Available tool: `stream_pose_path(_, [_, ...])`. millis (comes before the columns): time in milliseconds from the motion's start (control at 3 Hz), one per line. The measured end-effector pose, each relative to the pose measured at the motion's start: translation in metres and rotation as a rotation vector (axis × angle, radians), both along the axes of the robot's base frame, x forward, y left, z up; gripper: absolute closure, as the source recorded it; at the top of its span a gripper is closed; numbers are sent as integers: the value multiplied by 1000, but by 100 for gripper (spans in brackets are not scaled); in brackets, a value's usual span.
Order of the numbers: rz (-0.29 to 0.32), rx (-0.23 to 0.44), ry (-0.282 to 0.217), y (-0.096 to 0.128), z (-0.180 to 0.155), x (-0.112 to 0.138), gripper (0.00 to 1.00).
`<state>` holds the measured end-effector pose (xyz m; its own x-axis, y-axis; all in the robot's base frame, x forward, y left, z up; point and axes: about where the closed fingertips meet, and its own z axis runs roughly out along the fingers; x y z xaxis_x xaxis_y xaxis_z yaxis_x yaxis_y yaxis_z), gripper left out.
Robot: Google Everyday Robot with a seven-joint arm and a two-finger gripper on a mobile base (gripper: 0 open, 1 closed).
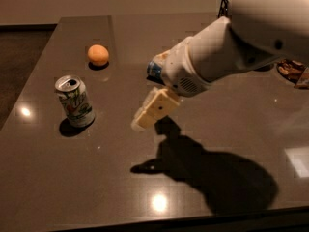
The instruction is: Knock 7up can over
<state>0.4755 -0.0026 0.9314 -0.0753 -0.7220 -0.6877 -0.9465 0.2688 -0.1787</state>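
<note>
The 7up can (75, 102), white with green lettering and an open silver top, stands upright on the left part of the dark table (96, 178). My gripper (145, 119) hangs above the table to the right of the can, about a can's height away from it and not touching it. Its cream tip points down and left toward the can. The white arm reaches in from the upper right and casts a large shadow on the table in front.
An orange (98, 55) lies behind the can. A blue-and-silver can (154, 69) lies mostly hidden behind my arm. A black wire basket (225, 4) and a snack bag (291, 71) are at the far right. The table's left edge is near the can.
</note>
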Motion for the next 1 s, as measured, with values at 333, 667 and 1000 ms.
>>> stream_pose_path(333, [26,50,-5,46,-10,10,0])
stream_pose_path(667, [45,85,11,86,-24,18,0])
stream_pose_path(1000, [58,129,37,122,-35,22,0])
